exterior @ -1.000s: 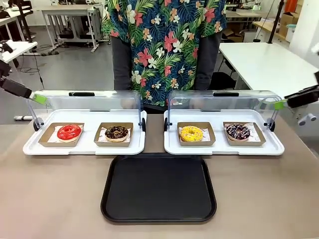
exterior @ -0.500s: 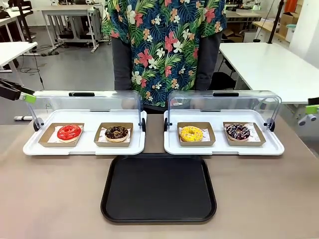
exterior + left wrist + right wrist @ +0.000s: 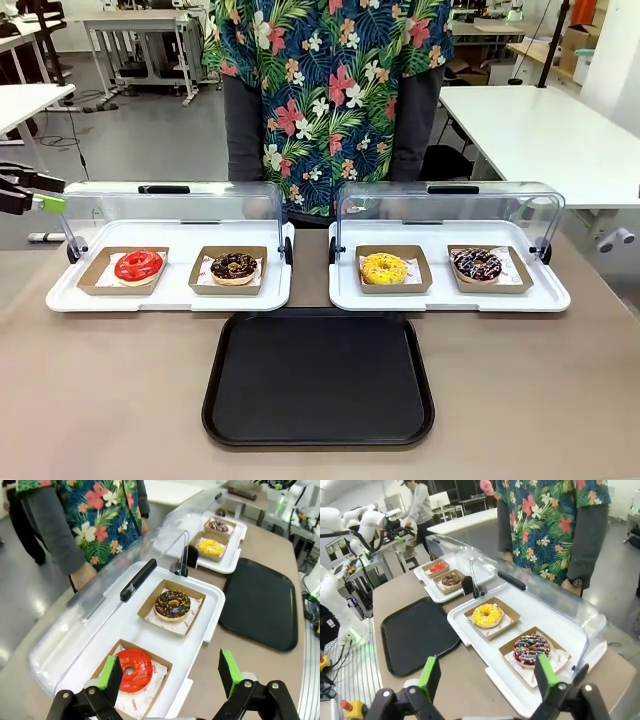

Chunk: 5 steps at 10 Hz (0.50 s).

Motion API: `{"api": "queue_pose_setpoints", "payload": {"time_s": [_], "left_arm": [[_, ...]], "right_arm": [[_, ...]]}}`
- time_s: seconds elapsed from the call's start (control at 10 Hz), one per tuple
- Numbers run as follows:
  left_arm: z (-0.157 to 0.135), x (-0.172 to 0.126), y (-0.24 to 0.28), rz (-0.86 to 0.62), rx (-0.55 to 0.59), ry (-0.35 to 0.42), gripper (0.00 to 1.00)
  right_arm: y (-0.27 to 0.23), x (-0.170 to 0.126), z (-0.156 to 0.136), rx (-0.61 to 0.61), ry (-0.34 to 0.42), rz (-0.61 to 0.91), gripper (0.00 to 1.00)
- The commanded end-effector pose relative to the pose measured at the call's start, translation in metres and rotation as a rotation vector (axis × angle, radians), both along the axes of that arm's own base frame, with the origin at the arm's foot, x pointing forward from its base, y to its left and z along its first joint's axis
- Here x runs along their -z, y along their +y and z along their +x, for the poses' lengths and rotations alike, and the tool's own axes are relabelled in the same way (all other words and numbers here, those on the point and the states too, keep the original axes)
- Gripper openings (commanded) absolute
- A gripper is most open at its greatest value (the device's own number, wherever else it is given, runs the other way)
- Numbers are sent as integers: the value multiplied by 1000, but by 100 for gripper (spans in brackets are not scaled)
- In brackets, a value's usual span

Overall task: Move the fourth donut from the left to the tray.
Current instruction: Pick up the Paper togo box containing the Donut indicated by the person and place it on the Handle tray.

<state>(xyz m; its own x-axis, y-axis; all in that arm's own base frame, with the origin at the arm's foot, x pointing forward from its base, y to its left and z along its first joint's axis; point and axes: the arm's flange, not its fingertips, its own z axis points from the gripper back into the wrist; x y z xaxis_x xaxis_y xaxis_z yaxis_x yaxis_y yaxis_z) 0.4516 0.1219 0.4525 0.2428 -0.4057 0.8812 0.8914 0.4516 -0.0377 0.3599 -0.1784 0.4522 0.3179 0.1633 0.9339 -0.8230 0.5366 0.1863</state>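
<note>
The fourth donut [image 3: 477,264], dark chocolate icing with white drizzle and pink specks, lies in its brown cardboard holder at the right end of the right white display tray [image 3: 450,301]. The right wrist view has this donut [image 3: 531,649] close below the camera; the left wrist view has it [image 3: 218,526] far off. The black tray [image 3: 318,378] lies bare in front of the display trays, near the front edge. My left gripper [image 3: 47,193] hovers open at the far left, above the table's corner, its fingers [image 3: 110,672] wide apart. My right gripper [image 3: 487,677] is open too, holding nothing.
Both clear lids [image 3: 170,205] are swung up and back. A red donut [image 3: 138,265] and a crumb-topped chocolate donut [image 3: 234,266] sit on the left display tray [image 3: 170,298]; a yellow donut [image 3: 384,268] sits beside the fourth one. A person [image 3: 330,90] stands behind the table.
Both grippers have drawn outward from the lid corners. The left one slid to the picture's left edge; the right one passed out over the right edge of the front view.
</note>
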Motion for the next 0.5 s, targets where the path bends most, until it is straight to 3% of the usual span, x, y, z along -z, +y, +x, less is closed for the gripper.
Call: {"api": "queue_pose_setpoints", "payload": {"time_s": [0.0, 0.3, 0.4], "left_arm": [[2, 10, 7, -62, 22, -39, 100], [5, 11, 12, -80, 29, -59, 100], [-2, 9, 8, -55, 14, -23, 100]], "right_arm": [[-1, 1, 1, -12, -29, -9, 100], [0, 0, 0, 0, 0, 0, 100], [0, 0, 0, 0, 0, 0, 100]]}}
